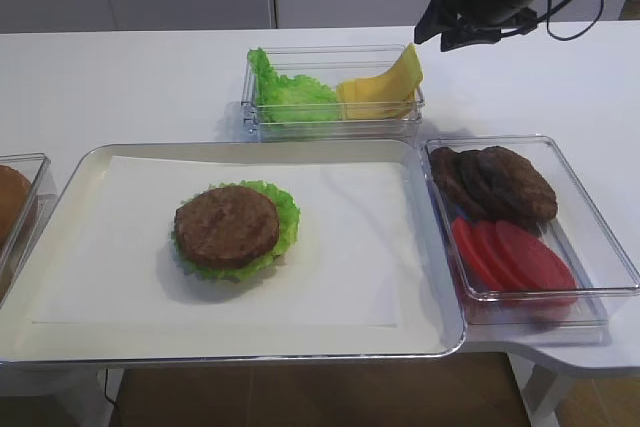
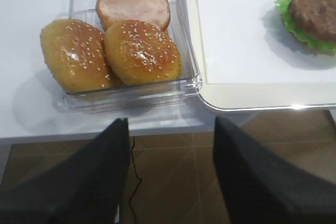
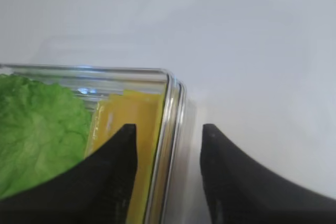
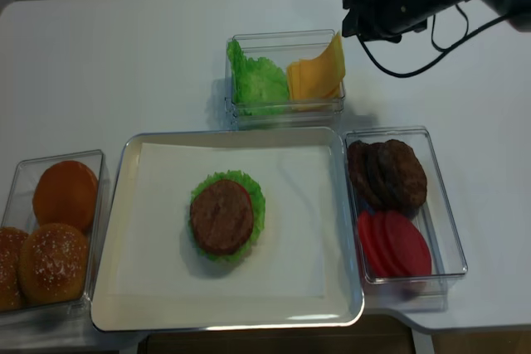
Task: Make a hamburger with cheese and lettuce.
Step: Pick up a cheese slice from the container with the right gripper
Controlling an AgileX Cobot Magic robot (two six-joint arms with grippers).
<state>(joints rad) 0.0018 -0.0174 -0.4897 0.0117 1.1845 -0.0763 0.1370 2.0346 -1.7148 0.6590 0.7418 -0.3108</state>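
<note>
Cheese (image 1: 385,87) is the thing to fetch now, judging by the tray (image 1: 70,197), where the hamburger (image 1: 227,226) lies as a bare patty on its lettuce (image 1: 287,209), a little toward nine o'clock of the tray's middle, with nothing yellow on it yet. The yellow slices stand leaning in the three o'clock half of a clear tub (image 1: 330,125) on the desk (image 1: 120,77) at twelve o'clock of the tray, beside a heap of green leaves (image 1: 285,97). The right gripper (image 3: 168,132) hangs above the tub's three o'clock corner, empty, its jaws moderately parted and straddling the tub wall, one fingertip over the cheese and one outside. A slice looks thin, light and floppy, probably smooth and apt to cling to its neighbours, so I would pinch only the raised upper edge of the outermost slice, gently, lest it fold or several come up together. The left gripper (image 2: 170,129) waits empty with jaws apart off the desk edge at six o'clock of the bun tub (image 2: 189,72), taking no part.
</note>
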